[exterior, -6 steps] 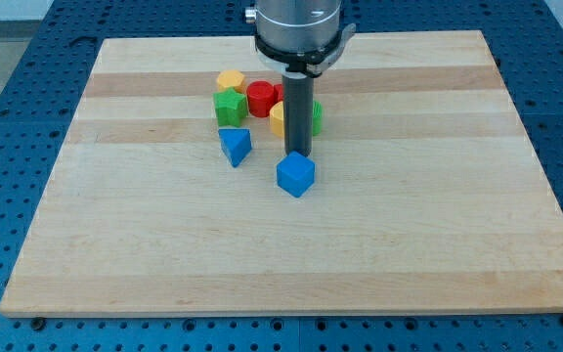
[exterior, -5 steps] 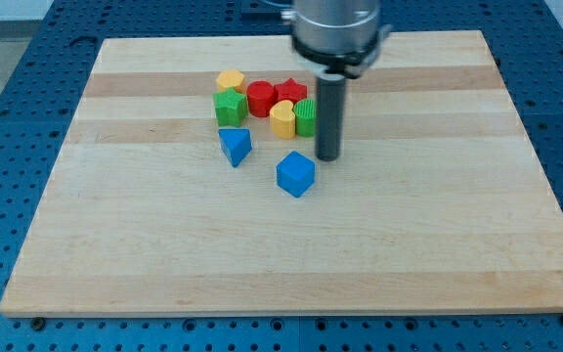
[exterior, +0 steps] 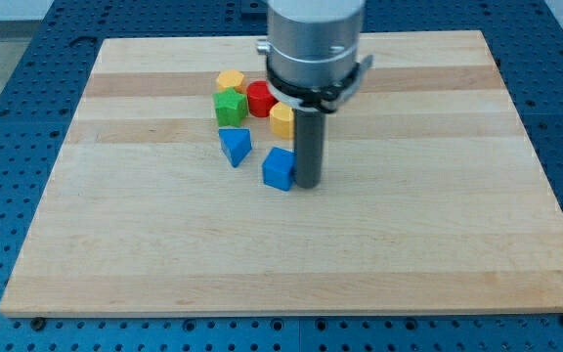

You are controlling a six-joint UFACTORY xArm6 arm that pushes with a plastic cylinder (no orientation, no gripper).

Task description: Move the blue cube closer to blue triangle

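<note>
The blue cube (exterior: pixel 278 168) sits near the middle of the wooden board (exterior: pixel 291 244). The blue triangle (exterior: pixel 234 146) lies just up and to the left of it, with a small gap between them. My tip (exterior: pixel 308 184) rests on the board, touching the cube's right side. The rod and the arm's grey body rise above it and hide part of the block cluster behind.
A cluster of blocks sits above the blue triangle: a yellow hexagon (exterior: pixel 230 80), a green block (exterior: pixel 229 107), a red cylinder (exterior: pixel 259 98) and a yellow block (exterior: pixel 281 120). The arm covers other blocks in the cluster.
My tip went from behind the cube to its right side, then came left against it. The blue cube slid left and slightly up, closer to the blue triangle.
</note>
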